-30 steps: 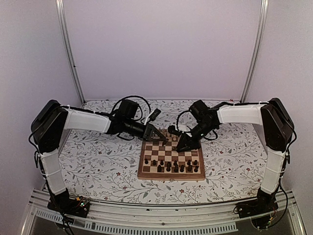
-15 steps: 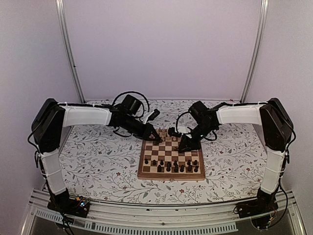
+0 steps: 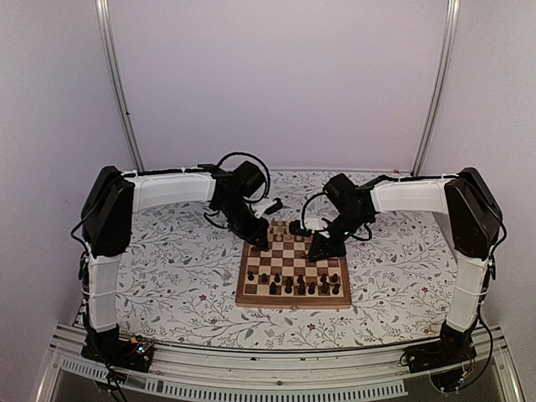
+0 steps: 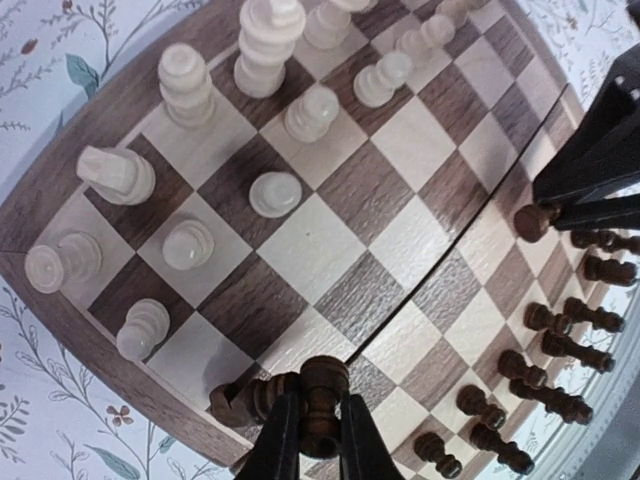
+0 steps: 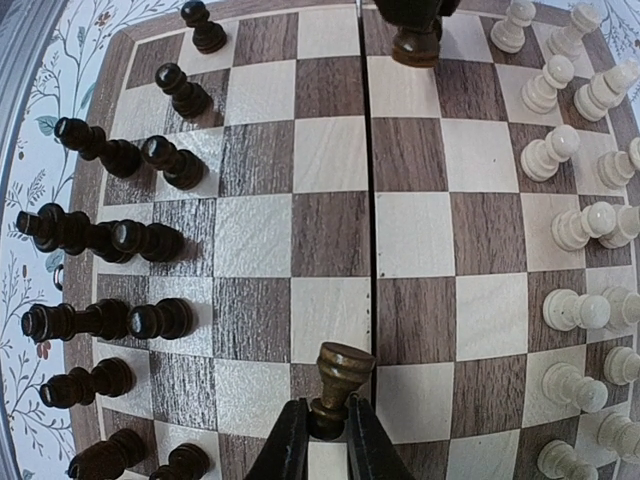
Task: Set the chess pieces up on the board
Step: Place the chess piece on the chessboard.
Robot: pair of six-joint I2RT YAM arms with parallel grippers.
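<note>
Nearly done, board [image 3: 293,305] mostly set.
Pale pcs [image 4: 188,243] far end, dark pcs [image 5: 160,160] near end; L gripper [image 4: 320,428] clamps a dark pc [image 4: 322,385], R gripper [image 5: 326,432] a second dark pc [image 5: 340,372], both unplaced.

The left arm [image 3: 167,188] rises from its base at the near left corner, bends at a high elbow and runs its white forearm rightward toward the middle. Its wrist tips down and forward, with the left gripper [image 3: 261,239] pointing downward. In the wrist view its two fingers [image 4: 278,445] stand almost together, pinching a dark piece [image 4: 322,395] upright between their tips. The right arm [image 3: 414,194] mirrors this pose, elbow high at the right and forearm reaching leftward. The right gripper [image 3: 316,249] angles down and inward, well apart from the left one, its jaws narrowly closed on a brown piece [image 5: 338,380].
</note>
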